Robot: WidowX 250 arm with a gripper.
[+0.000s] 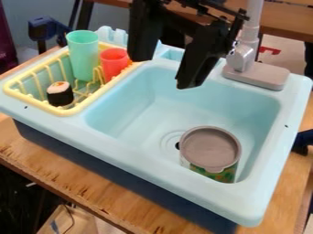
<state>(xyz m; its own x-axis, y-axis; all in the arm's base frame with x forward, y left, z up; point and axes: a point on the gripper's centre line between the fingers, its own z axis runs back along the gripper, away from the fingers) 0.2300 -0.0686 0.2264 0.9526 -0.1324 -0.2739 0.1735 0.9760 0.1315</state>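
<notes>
Far left: yellow rack (71, 111) set into the left side of the light-blue sink (165, 184). Sushi piece (60, 94), dark wrap with white top and an orange spot, sits in the rack toward the front. Green cup (83, 55), upright, at the rack's back. Red cup (114, 65), shorter, just right of it at the back right of the rack, open end up. Pale blue scalloped piece (112, 36) behind the cups. Next, gripper (163, 72): comes in from the top edge, hangs over the sink's back part, fingers spread apart, nothing between them. Not gripping anything. In this view its left-hand finger is near the red cup, closest item to it; can't tell the real height gap. Drain (170, 141) in the basin floor, partly hidden by the can (211, 148): grey lid on top, green patterned side, basin's front right. Faucet (244, 57) on grey base, back right. All on a wood table (113, 196).
</notes>
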